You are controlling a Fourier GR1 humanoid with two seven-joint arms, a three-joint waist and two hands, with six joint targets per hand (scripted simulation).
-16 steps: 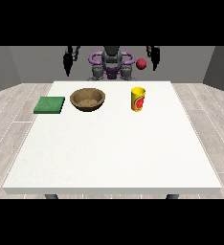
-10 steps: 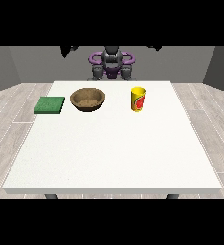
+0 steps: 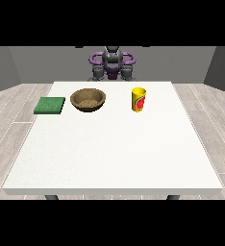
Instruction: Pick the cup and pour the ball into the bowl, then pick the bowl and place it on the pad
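— What colours are we seeing on the table?
— We are looking at a plain white top. On it a yellow cup is showing a red mark on its side.
— And the bowl?
— We are seeing it brown, with a paler speckled brown inside. The pad is showing flat green.
— Behind them?
— We are making out the robot in grey and black with purple rings at the hips. The floor is showing pale grey planks, and the wall is looking dull grey.
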